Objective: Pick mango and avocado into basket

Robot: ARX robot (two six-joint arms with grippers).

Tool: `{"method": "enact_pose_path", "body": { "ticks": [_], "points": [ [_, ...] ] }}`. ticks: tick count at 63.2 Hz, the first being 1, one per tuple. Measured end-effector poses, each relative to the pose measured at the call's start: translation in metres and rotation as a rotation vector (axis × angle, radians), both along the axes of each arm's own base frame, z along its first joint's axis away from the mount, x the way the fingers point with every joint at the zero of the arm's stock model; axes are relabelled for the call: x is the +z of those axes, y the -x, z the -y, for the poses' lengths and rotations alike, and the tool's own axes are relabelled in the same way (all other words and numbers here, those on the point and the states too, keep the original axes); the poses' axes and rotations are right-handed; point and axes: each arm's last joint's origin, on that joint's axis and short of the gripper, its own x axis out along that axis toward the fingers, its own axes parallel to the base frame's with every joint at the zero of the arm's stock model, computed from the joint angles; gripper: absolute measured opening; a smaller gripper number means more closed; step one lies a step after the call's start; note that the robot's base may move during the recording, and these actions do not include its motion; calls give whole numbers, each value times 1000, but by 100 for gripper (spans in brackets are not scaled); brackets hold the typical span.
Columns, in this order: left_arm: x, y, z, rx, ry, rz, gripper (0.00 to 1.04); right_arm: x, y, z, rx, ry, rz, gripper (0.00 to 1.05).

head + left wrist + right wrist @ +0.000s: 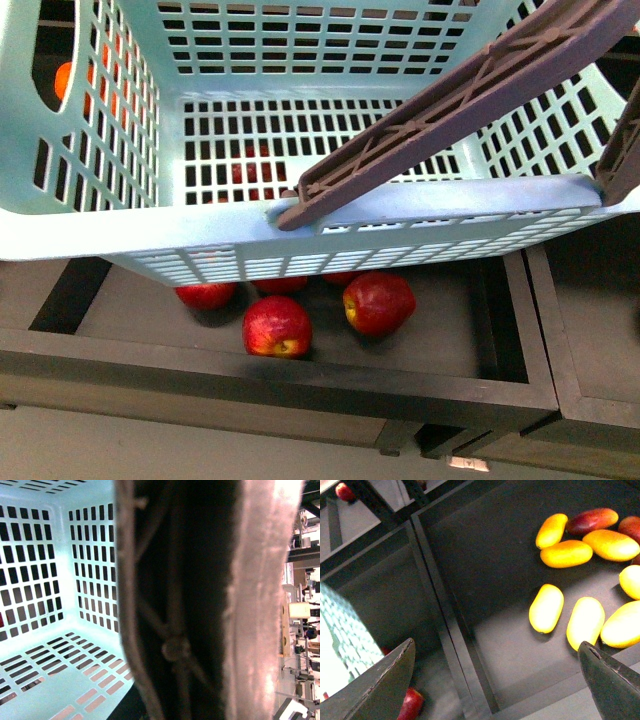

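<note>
Room on tray (485, 555) floor between mangoes (546, 608) and divider (435, 595), right claw (496, 642) spread.

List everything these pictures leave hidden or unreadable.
- Avocado: shows in no view.
- Apples: front view, the basket covers those farther back.
- Left end effector: left wrist view, the blurred handle fills the middle; no fingers show.
- Mangoes: right wrist view, the frame edge cuts several off.
- Orange thing: front view, only a sliver shows through the basket's side.
</note>
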Motion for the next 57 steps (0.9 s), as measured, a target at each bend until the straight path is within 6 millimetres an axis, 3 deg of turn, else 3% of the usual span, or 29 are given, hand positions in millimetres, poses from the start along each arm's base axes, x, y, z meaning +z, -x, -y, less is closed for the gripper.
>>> {"method": "enact_pose_path", "body": {
  "ticks": [13, 26, 41, 57],
  "points": [
    [0, 0, -1, 8, -5, 4, 13, -37, -73, 38, -96, -120, -114, 96],
    [0, 0, 0, 1, 0, 0, 13, -94, -134, 64, -275, -248, -292, 96],
    [0, 0, 0, 2, -1, 0, 13, -134, -177, 73, -405, -351, -401, 96],
    [0, 0, 0, 4, -2, 1, 13, -156, -202, 71, -440, -388, -441, 96]
  ]
}}
